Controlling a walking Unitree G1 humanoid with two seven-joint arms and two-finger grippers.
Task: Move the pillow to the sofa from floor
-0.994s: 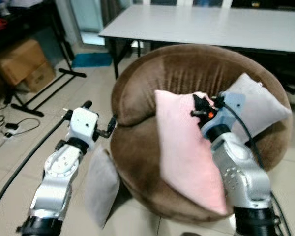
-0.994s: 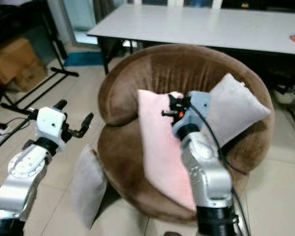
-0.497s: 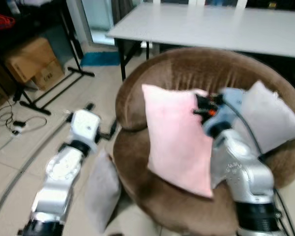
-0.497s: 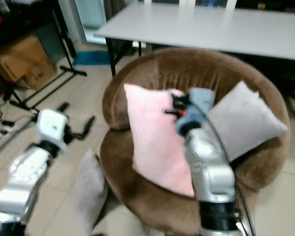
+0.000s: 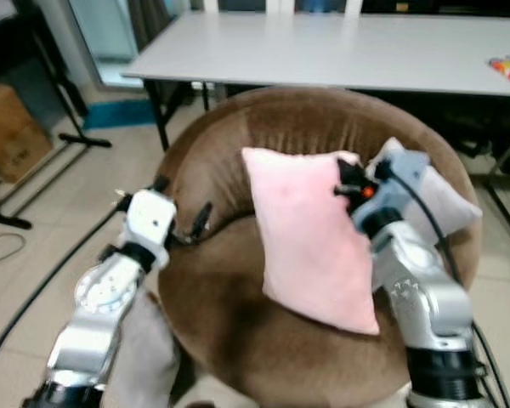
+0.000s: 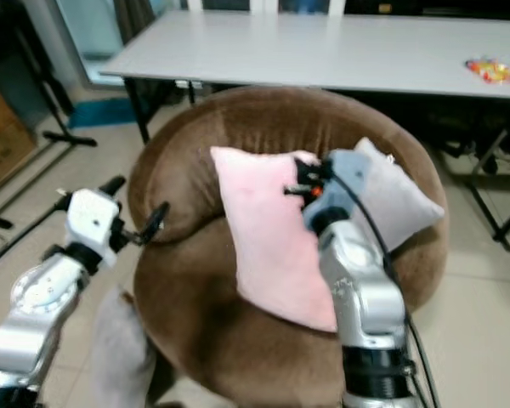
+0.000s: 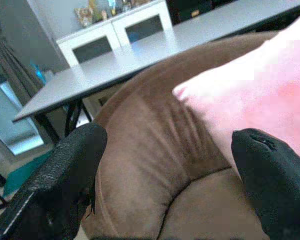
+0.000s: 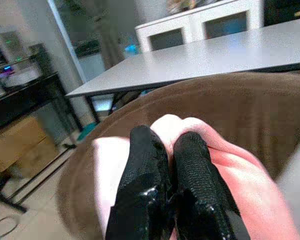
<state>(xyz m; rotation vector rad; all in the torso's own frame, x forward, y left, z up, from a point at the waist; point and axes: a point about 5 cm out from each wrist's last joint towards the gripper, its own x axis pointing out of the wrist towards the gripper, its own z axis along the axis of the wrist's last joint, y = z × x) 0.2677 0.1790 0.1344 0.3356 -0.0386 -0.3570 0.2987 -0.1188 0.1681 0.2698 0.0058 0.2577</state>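
Far left: grey cushion (image 6: 110, 357) on tiled floor, propped vs. the base of the round brown velvet sofa (image 5: 238, 340). Just right of it, left gripper (image 5: 180, 223) hovers by the sofa's left armrest, two black fingers (image 7: 65, 170) spread wide w/ nothing btwn them; it looks across the seat toward the pink pillow.

Centre: soft pink square pillow (image 5: 310, 246) stands tilted on the sofa seat, lower corner resting near the front edge, top leaning toward the backrest. Right gripper (image 5: 344, 183) has its fingers (image 8: 150, 165) pinched tight on a fold of fabric at the pillow's top right corner. Behind it, a pale grey pillow (image 5: 446, 200) leans on the right of the backrest; long white table (image 5: 340, 51) beyond.

Step in hand, as I read it: set-down. To do it well: lower the held corner back toward the backrest so the pillow's weight sits on the seat, not the front lip, before letting go. Open fingers fully, pull straight up/back so fabric doesn't snag and drag the pillow fwd. Keep the right forearm off the pillow's face.
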